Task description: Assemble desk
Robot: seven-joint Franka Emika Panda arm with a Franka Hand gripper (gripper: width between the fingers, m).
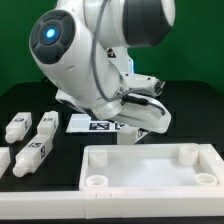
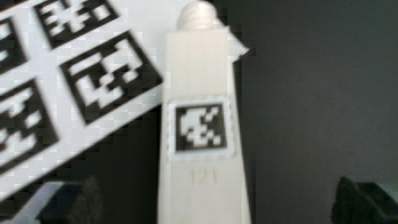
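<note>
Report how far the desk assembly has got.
Done: nothing joined yet; the desk top lies with its corner sockets empty. In hand: the wrist view shows one leg beside the marker board, lined up between the open jaws of the gripper, not gripped. Left: picking it up and fitting every leg, the other legs lying loose on the exterior view's left.
</note>
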